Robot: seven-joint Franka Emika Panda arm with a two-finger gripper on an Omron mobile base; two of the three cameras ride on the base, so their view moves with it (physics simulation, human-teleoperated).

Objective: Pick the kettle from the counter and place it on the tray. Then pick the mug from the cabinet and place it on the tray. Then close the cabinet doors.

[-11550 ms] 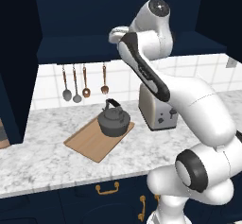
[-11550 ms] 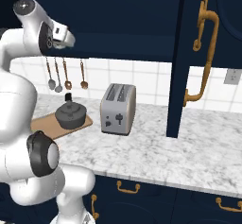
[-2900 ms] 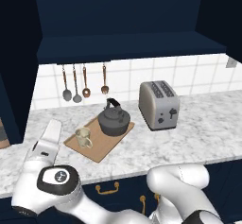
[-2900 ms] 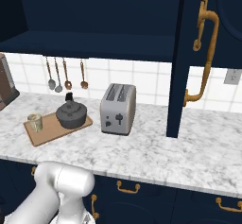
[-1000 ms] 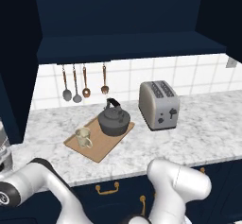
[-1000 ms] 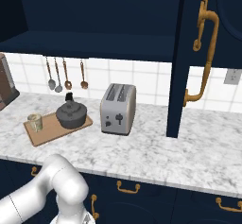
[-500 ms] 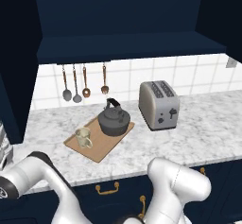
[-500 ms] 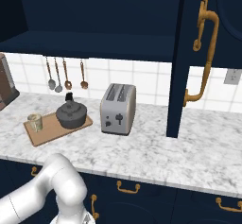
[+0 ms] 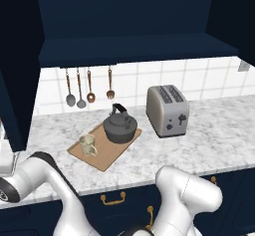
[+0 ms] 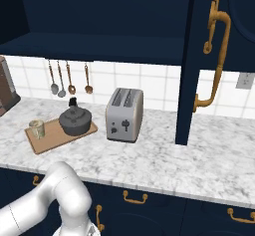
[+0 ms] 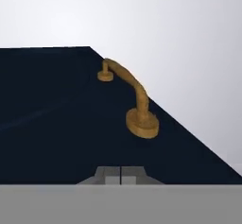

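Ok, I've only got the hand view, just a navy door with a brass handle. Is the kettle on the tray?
Observer: Yes, the kettle sits on the tray.
Operator: And the mug?
Observer: The mug stands upright on the tray too, beside the kettle.
Operator: What about the other cabinet door?
Observer: In the right base view, a door stands open, swung out over the counter.

Right cabinet door [image 10: 219,56] cut off by top edge, mug [image 9: 88,144] mark too small to resolve, tabletop [image 9: 219,130] truncated at right edge
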